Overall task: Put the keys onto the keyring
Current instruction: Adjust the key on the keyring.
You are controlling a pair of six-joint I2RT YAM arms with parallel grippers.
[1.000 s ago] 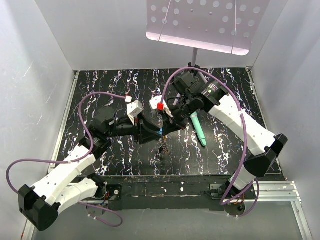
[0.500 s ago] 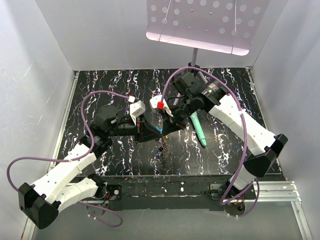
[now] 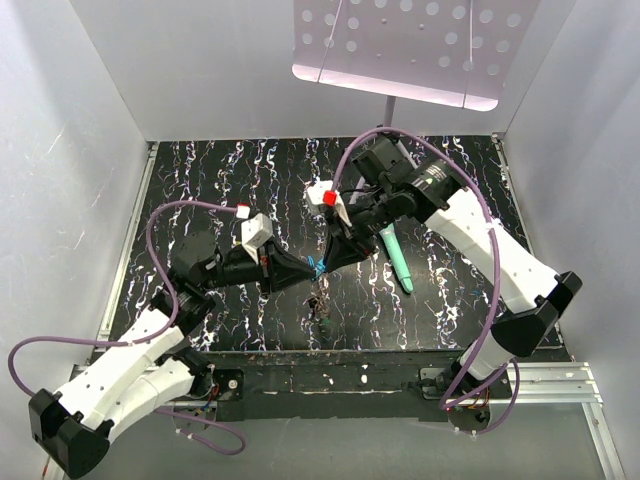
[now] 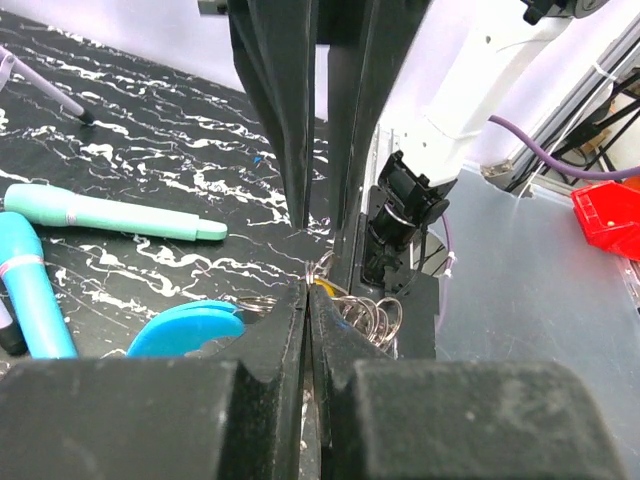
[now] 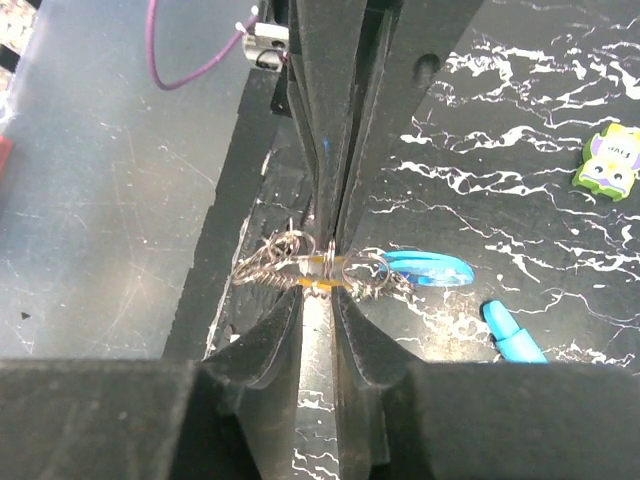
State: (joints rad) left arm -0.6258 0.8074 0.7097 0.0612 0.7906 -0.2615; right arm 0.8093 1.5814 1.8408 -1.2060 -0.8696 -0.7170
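The keyring hangs above the table middle, its bright blue section (image 3: 318, 268) (image 4: 185, 328) (image 5: 430, 268) to one side and a tangle of grey wire rings (image 5: 265, 265) (image 4: 372, 315) to the other. A yellow-headed key (image 5: 325, 268) (image 4: 326, 287) lies across the bundle, and more keys (image 3: 322, 305) dangle below. My left gripper (image 3: 303, 272) (image 4: 308, 292) is shut, pinching a wire ring of the bundle beside the yellow key. My right gripper (image 3: 328, 258) (image 5: 318, 292) faces it tip to tip, jaws a little apart, with the yellow key just off its tips.
A teal stick (image 3: 397, 258) (image 4: 110, 213) lies to the right of the grippers on the black marbled table (image 3: 220, 170). A blue stick (image 4: 35, 295) (image 5: 515, 335) and a small green and purple figure (image 5: 608, 160) lie nearby. White walls close in the table.
My left gripper has shut on the bundle and its arm has drawn back slightly toward the near left. The right jaws have parted slightly. The hanging keys shifted a little left.
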